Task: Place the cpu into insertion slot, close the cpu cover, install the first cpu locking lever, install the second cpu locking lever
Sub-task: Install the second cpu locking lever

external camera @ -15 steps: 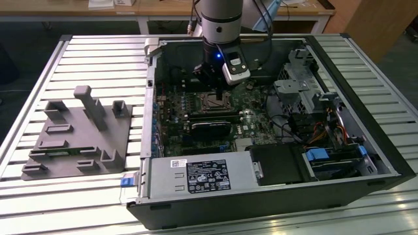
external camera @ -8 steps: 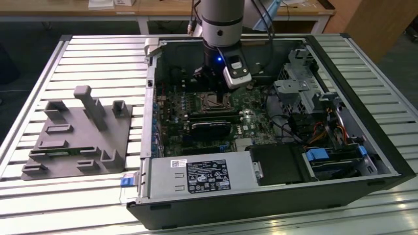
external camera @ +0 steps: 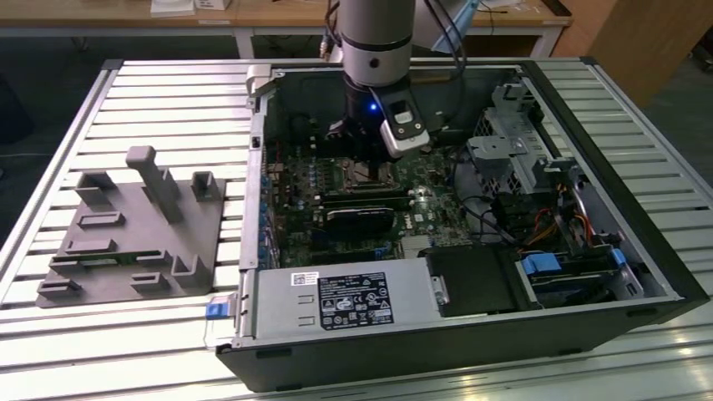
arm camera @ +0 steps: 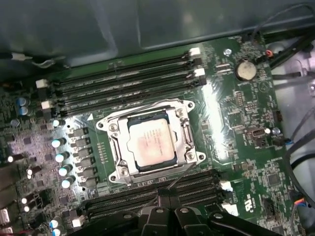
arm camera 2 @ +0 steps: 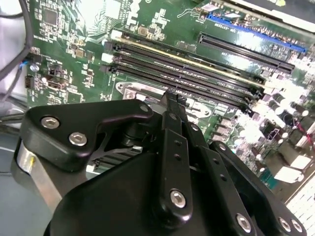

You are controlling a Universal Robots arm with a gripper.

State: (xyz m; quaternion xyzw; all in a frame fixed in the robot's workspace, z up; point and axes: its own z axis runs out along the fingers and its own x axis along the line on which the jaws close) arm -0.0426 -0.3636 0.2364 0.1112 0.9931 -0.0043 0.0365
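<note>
In the first wrist view the cpu lies flat in the insertion slot, its pale metal face up. The cpu cover, a silver frame, lies closed around it. A thin lever rod slants up from the socket's edge on the side nearest my fingers. My gripper hovers just off that edge, and its black fingers are pressed together. I cannot tell whether they touch the rod. In the exterior view my gripper hangs over the motherboard, at the front edge of the socket.
Memory slots run along both sides of the socket. The open computer case walls in the board, with a power supply in front and drive bays and cables at the exterior view's right. A grey fixture stands outside the case.
</note>
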